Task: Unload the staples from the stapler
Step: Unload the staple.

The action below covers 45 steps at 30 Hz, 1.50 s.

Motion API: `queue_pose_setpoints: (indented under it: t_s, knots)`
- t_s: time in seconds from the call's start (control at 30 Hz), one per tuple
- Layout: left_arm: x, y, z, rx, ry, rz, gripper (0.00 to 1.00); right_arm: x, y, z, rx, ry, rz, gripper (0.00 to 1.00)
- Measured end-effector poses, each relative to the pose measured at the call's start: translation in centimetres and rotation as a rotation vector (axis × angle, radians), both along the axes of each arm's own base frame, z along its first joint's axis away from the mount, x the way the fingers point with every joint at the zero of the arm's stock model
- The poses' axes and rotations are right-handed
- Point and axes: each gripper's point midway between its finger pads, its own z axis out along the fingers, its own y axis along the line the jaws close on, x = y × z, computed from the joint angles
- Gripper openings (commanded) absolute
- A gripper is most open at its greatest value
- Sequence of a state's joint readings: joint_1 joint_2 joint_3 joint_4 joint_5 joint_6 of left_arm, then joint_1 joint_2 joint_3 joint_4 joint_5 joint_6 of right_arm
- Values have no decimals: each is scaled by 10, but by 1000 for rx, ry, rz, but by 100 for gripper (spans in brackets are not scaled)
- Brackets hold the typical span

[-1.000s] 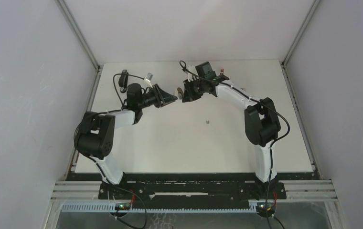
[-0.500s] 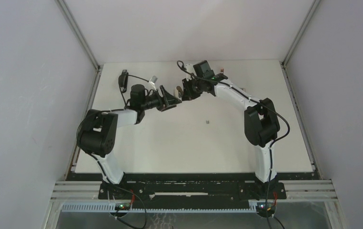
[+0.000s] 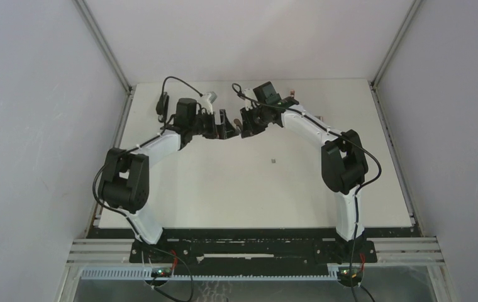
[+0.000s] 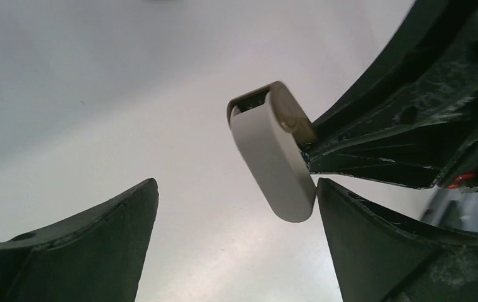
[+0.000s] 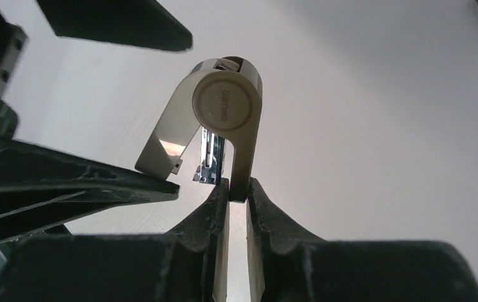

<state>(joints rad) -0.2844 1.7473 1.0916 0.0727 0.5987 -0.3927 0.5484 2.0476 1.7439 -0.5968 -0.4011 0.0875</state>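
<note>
The stapler [image 5: 227,104] is beige with a round hinge, and it is held in the air with its top arm [image 4: 274,157] swung open. My right gripper [image 5: 238,185] is shut on the stapler's flat lower arm. A silvery magazine shows between the two arms. My left gripper [image 4: 236,182] is open, and the rounded end of the top arm sits just inside its right finger [image 4: 375,245]. In the top view the left gripper [image 3: 227,124] and right gripper [image 3: 246,122] meet at the stapler [image 3: 237,119] over the back of the table.
A tiny grey bit [image 3: 274,161] lies on the white table [image 3: 224,189] nearer the front. A small reddish item [image 3: 292,95] sits at the back beside the right arm. Grey walls close in the table on three sides.
My left gripper has gone from shut to wide open, swinging back and right until its fingers sit around the stapler's raised arm. The right gripper has held the stapler almost still.
</note>
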Motion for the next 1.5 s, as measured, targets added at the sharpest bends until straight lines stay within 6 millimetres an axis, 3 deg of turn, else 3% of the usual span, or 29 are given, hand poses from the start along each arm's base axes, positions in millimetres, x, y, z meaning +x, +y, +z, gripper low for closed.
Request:
queue_pose_setpoints:
  t_s: [0.2,0.57,1.03,1.5]
  knots:
    - [-3,8,13,203,-155,-54,100,-7,-5,-5,-27,22,16,0]
    - [-33,-9,-1,330,-179,-183,100,-10,-9,-4,-38,23,33,0]
    - [-13,1,-2,412,-203,-102,99,-17,-7,-6,-21,45,55,0]
    - [-11,11,11,440,-244,-87,74,-16,-12,-5,-35,16,83,0]
